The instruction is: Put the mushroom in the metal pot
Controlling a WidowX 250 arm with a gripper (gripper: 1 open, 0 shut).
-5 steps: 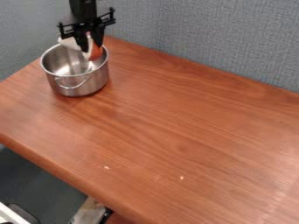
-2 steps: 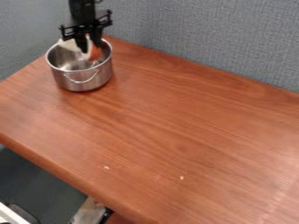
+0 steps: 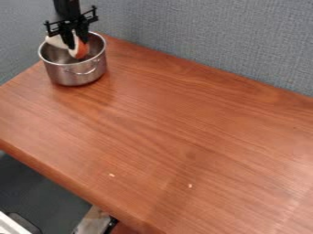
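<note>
The metal pot stands at the far left corner of the wooden table. My gripper reaches down from above into the pot's mouth. Its dark fingers are closed on the mushroom, which shows as a reddish and cream patch between them. The mushroom sits at about rim height, inside the pot's opening. The mushroom's lower part and the fingertips show above the pot's front rim, but I cannot tell whether it touches the bottom.
A grey textured wall runs behind the table's far edge, close to the pot. The table's left and front edges drop off to a dark floor, with pale frame parts below the front edge.
My gripper has moved left and a little toward the back with the mushroom in it. The pot has shifted the same way along the table.
</note>
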